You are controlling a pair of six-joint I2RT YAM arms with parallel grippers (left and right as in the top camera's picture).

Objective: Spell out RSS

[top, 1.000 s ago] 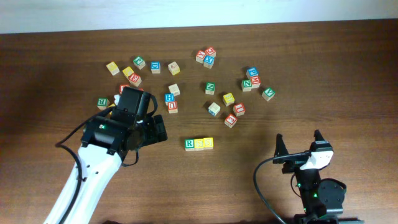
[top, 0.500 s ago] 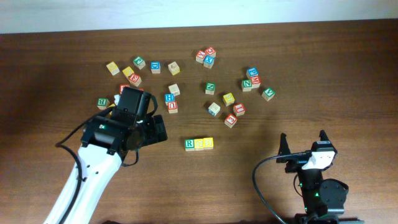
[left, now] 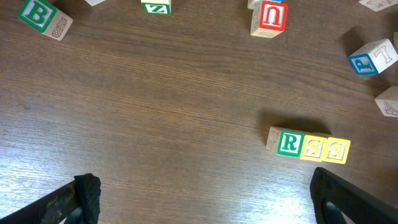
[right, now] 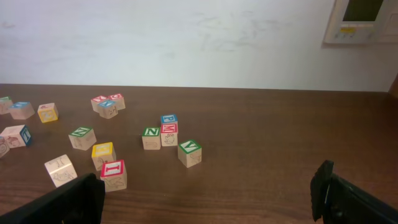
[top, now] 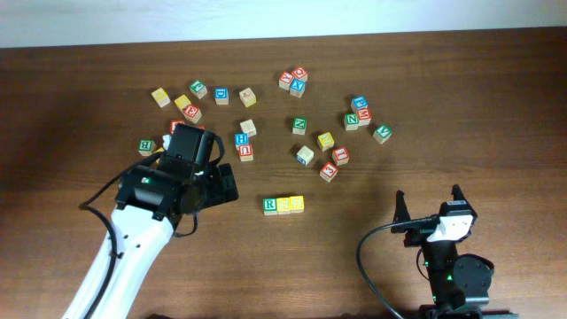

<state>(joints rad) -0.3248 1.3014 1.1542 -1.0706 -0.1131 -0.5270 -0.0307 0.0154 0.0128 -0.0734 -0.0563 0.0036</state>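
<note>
RSS row (top: 283, 205) reads complete: R cube (left: 288, 142), S cube (left: 313, 147), second S cube (left: 336, 150) touching, in line on bench (top: 496, 106). My left pincer (top: 226, 184) wide, empty, beside row. Right pincer (top: 428, 206) wide, empty, well apart. Nothing left, I judge.

I see a brown wooden table (top: 461, 106). Just ahead of my left gripper (left: 208, 193), over by the finger on the right of its camera view, three cubes touch in a row: green R cube (left: 288, 143), first S cube (left: 313, 147), second S cube (left: 336, 150). Farther ahead lie a green B cube (left: 42, 15), a red U cube (left: 271, 17) and a blue P cube (left: 372, 57).
</note>
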